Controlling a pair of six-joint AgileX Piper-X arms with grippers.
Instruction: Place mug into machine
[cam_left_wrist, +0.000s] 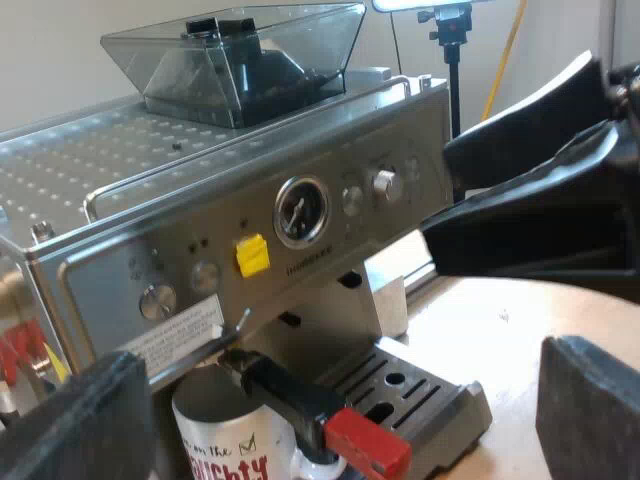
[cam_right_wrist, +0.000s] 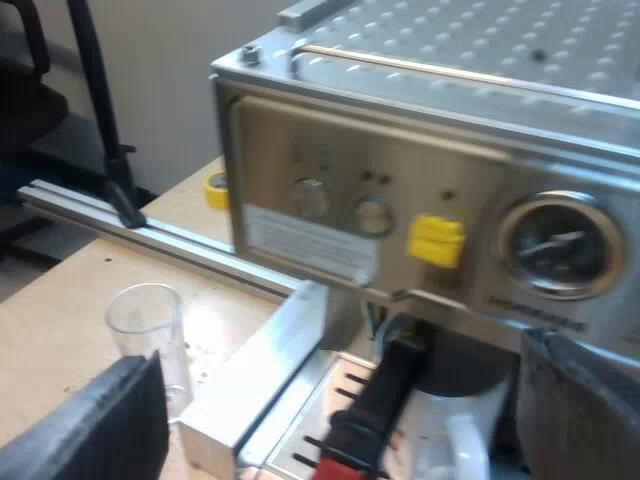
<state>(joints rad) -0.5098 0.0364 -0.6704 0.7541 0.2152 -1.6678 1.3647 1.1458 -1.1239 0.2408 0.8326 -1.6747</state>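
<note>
1. Up close, left gripper (cam_left_wrist: 340, 430) has its fingers spread wide and holds nothing; right gripper (cam_right_wrist: 335, 420) likewise.
2. Mug (cam_left_wrist: 225, 445) stands upright just ahead, between the left fingers, on the drip tray (cam_left_wrist: 440, 400) under the holder (cam_left_wrist: 290, 395). It looks placed.
3. Mug text: "on the", then red "NAUGHTY", cut off.
4. Espresso machine (cam_left_wrist: 300, 250) behind; its sticker and brand are unreadable.

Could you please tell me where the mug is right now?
The mug stands under the metal holder locked into the espresso machine's front, over the drip tray; both wrist views show it there.
</note>
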